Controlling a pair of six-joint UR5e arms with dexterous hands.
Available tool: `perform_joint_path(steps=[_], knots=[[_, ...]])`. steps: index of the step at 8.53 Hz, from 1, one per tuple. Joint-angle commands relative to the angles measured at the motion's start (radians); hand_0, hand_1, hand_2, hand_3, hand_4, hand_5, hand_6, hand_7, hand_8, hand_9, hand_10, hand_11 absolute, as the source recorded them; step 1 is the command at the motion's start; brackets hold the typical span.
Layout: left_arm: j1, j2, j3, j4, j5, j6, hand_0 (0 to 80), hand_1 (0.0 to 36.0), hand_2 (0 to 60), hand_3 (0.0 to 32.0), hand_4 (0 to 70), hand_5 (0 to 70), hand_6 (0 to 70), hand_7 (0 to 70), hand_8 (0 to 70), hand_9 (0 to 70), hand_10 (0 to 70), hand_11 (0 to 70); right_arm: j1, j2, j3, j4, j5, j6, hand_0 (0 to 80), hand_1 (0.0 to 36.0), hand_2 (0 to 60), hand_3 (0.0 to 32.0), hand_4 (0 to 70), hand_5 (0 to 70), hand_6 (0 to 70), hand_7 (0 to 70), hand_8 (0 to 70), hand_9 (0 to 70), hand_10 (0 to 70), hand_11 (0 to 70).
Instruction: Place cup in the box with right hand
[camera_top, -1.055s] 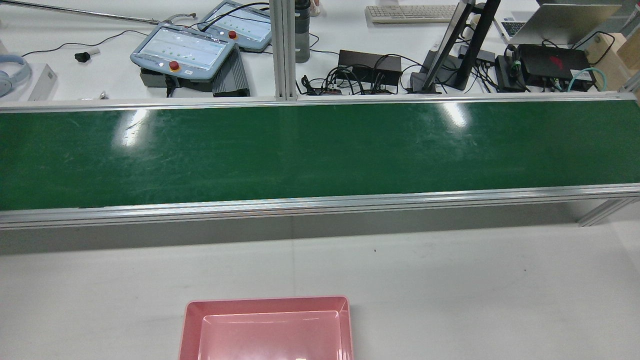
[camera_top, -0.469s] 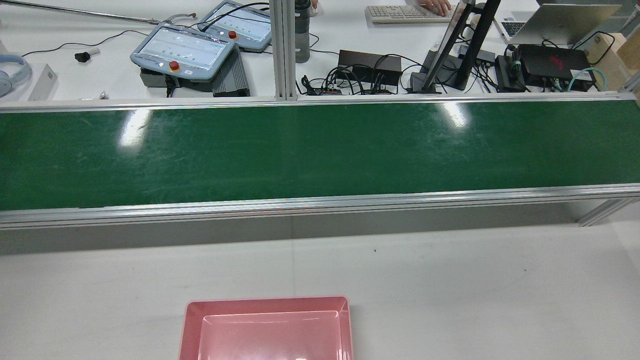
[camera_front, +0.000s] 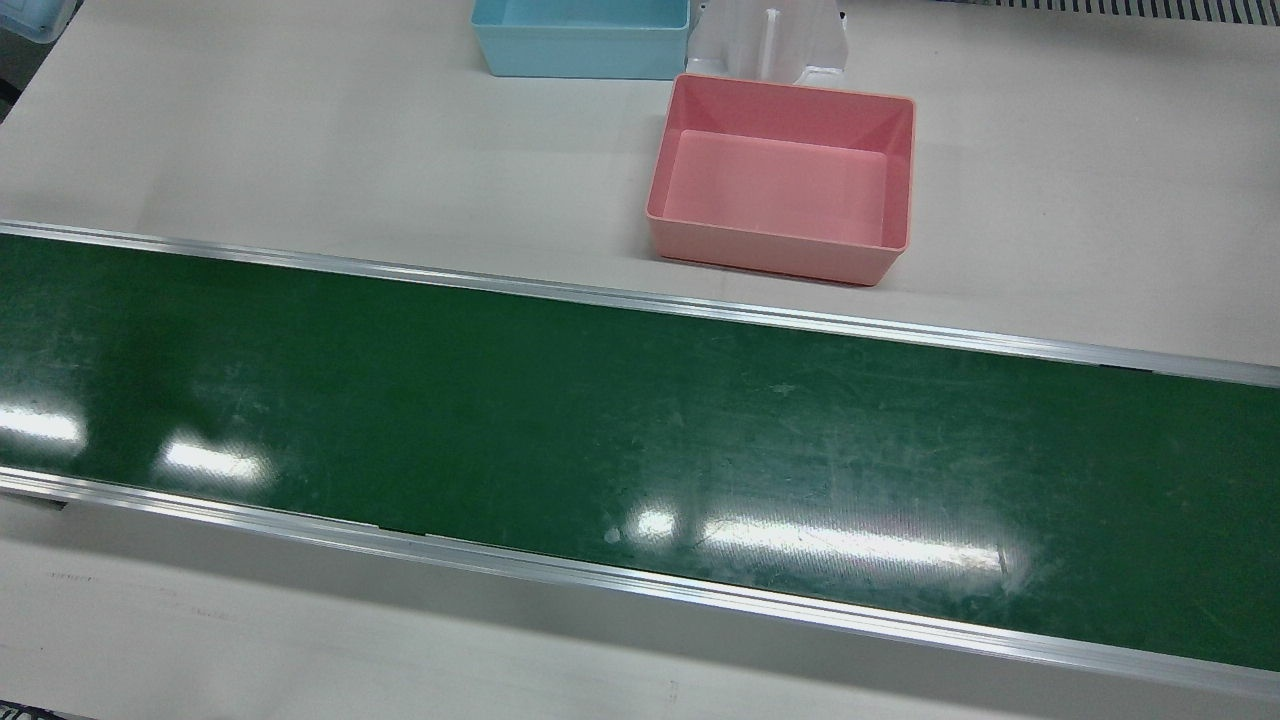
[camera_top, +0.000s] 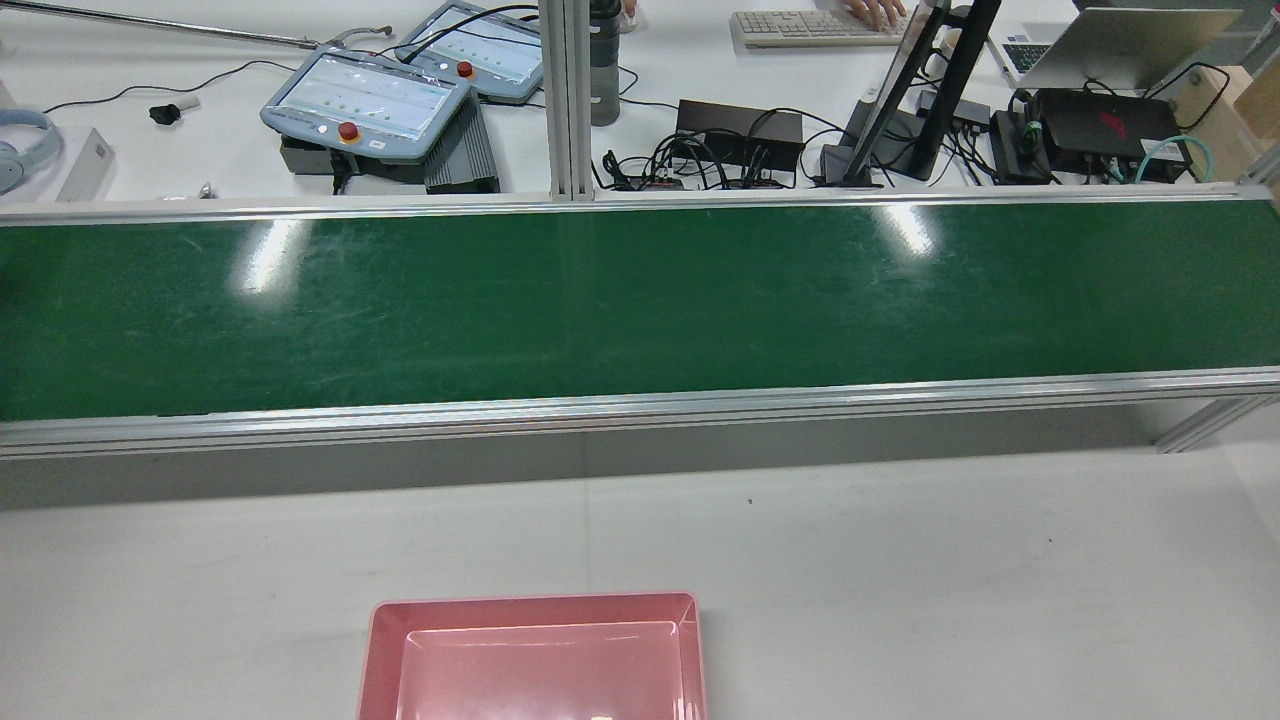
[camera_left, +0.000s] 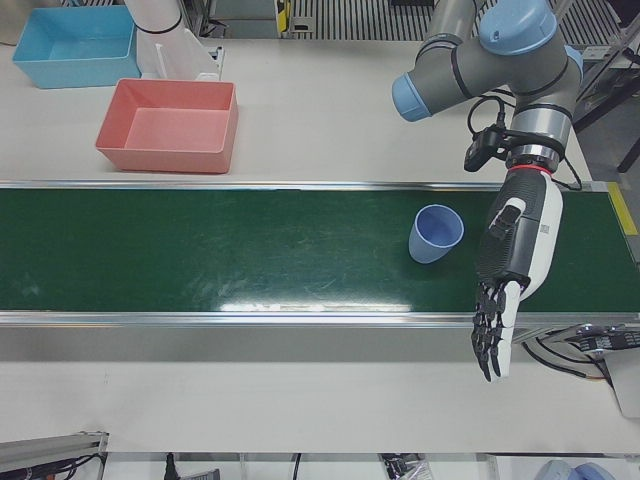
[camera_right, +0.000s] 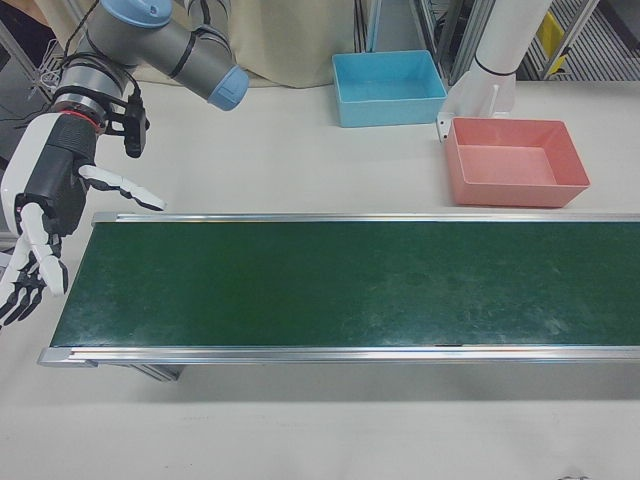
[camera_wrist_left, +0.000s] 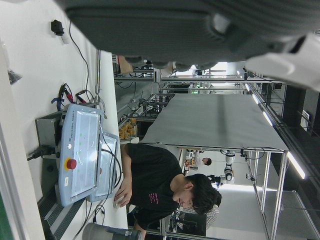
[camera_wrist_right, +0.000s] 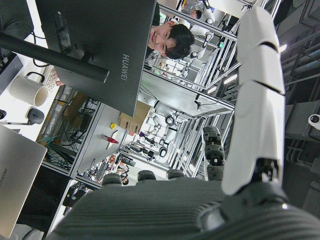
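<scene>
Right now the blue cup (camera_left: 436, 232) stands upright, mouth up, on the green belt (camera_left: 200, 250) at the far end on the left arm's side, just beside the left hand (camera_left: 505, 285), which is held nearly level and spread, holding nothing. Over on the other end, the right hand (camera_right: 40, 225) hovers by the belt's edge, fingers splayed and empty, well apart from the cup. That cup looks like thin plastic: light, stiff enough, a bit slick, easy to tip, so I'd wrap the side wall around its middle rather than pinch the rim. The pink box (camera_right: 515, 160) sits empty on the bench (camera_right: 300, 160) behind the belt, with a blue box (camera_right: 390, 87) nearby. Nothing lies on the belt between hand and cup; the left hand crowding the cup is the one obstacle I'd watch.
</scene>
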Motion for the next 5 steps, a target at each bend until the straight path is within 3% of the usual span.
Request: perform_joint_path(steps=[1,2,3,4,5], knots=[[0.0,0.0,0.0,0.0,0.0,0.0,0.0,0.0,0.0,0.0,0.0,0.0,0.0,0.0,0.0,0.0,0.0,0.0,-0.004,0.013,0.002,-0.003,-0.002,-0.011,58.2,32.9,20.3,0.0,0.0,8.1,0.0,0.0,0.0,0.0,0.0,0.0],[0.0,0.0,0.0,0.0,0.0,0.0,0.0,0.0,0.0,0.0,0.0,0.0,0.0,0.0,0.0,0.0,0.0,0.0,-0.025,0.015,-0.003,0.002,-0.003,-0.016,62.4,36.0,23.0,0.0,0.0,9.2,0.0,0.0,0.0,0.0,0.0,0.0],[0.0,0.0,0.0,0.002,0.0,0.0,0.0,0.0,0.0,0.0,0.0,0.0,0.0,0.0,0.0,0.0,0.0,0.0,-0.038,0.01,-0.024,0.005,-0.002,-0.013,59.7,34.3,21.4,0.0,0.0,8.4,0.0,0.0,0.0,0.0,0.0,0.0],[0.0,0.0,0.0,0.0,0.0,0.0,0.0,0.0,0.0,0.0,0.0,0.0,0.0,0.0,0.0,0.0,0.0,0.0,-0.03,0.007,-0.029,0.005,0.0,-0.014,57.1,31.7,19.7,0.0,0.0,7.7,0.0,0.0,0.0,0.0,0.0,0.0],[0.0,0.0,0.001,0.0,0.001,0.0,0.0,0.0,0.0,0.0,0.0,0.0,0.0,0.0,0.0,0.0,0.0,0.0,-0.03,0.005,-0.029,0.007,0.003,-0.014,51.2,24.5,14.0,0.0,0.0,5.7,0.0,0.0,0.0,0.0,0.0,0.0]])
